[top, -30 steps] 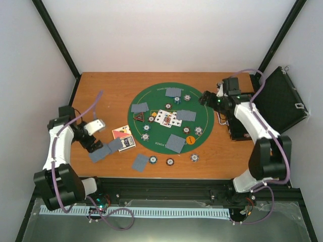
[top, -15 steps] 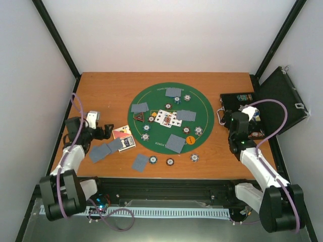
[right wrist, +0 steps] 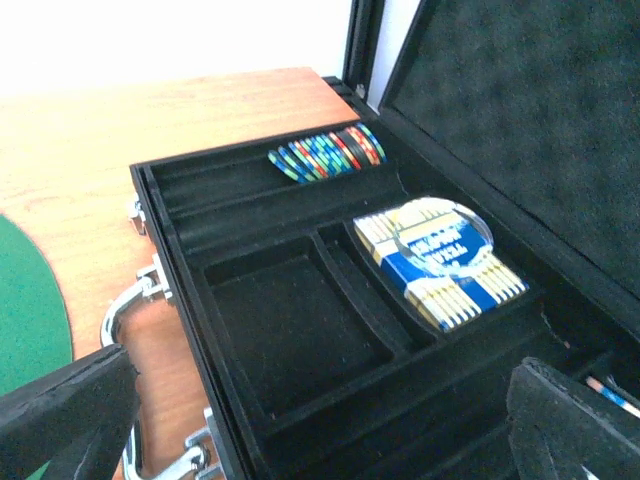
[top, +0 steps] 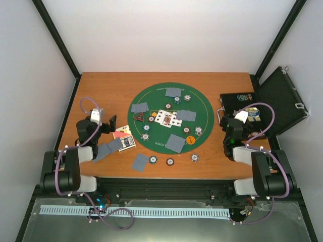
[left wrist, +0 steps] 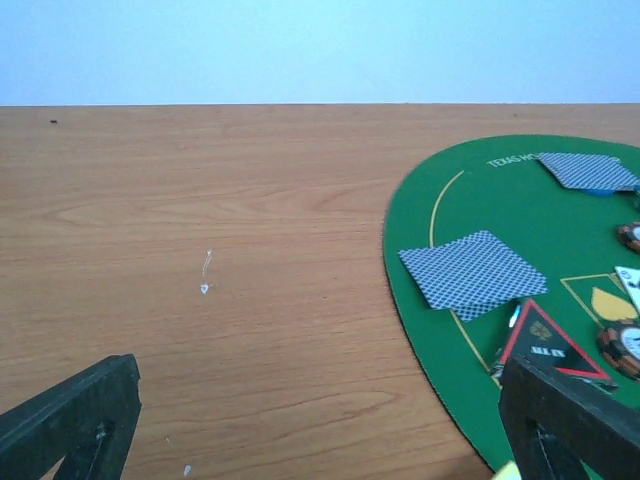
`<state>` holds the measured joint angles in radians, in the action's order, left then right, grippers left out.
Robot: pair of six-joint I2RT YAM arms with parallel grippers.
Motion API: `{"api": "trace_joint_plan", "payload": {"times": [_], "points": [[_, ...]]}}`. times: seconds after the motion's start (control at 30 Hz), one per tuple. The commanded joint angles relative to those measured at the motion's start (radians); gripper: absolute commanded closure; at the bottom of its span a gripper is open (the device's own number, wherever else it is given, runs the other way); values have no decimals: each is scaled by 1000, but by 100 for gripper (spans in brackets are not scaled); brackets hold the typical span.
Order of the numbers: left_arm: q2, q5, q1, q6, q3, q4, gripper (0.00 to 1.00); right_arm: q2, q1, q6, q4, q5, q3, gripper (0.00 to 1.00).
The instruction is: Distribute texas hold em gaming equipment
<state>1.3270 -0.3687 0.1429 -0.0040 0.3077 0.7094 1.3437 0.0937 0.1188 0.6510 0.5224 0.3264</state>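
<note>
Clearance comes first, I judge: chips remain to deal out, so the next reach should rise before it travels. The left fingers (left wrist: 70,420) are apart and empty. The marker (left wrist: 545,345) lies just beyond their right tip, a card (left wrist: 472,272) lies further ahead on the mat (left wrist: 440,190), and the table (left wrist: 200,200) stretches straight in front. A card is best taken by 1 edge, flat and low.

The right fingers (right wrist: 575,420) are likewise apart and empty, aimed into the case (right wrist: 170,215). A deck box (right wrist: 440,262) sits ahead between them, and the chips (right wrist: 328,153) stand in a row beyond it. Straddle that row across its faces and lift only 2 or 3.

Both arms sit folded over their bases with wrists low, the left fingers pointing toward the back of the table and the right toward the case.
</note>
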Motion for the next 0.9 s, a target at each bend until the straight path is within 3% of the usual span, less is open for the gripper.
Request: {"api": "trace_joint_plan", "payload": {"times": [0.0,0.27,0.33,0.37,0.4,0.87], "points": [[127,63,-15,-16,-36,350,0,66,-24,-43,251,-28,-8,0],[184,271,-80,-22,-9,340,0,155,-39,-118,304,-226,18,0],[190,326,-80,-49,54,245,0,202,-56,-130,439,-271,-32,0],[199,339,-81,-49,79,196,0,181,-57,-120,367,-276,-16,0],[198,361,-93,-40,80,190,0,189,-63,-121,404,-284,-24,0],[195,369,-100,-39,79,190,0,178,-61,-124,397,-283,-29,0]]}}
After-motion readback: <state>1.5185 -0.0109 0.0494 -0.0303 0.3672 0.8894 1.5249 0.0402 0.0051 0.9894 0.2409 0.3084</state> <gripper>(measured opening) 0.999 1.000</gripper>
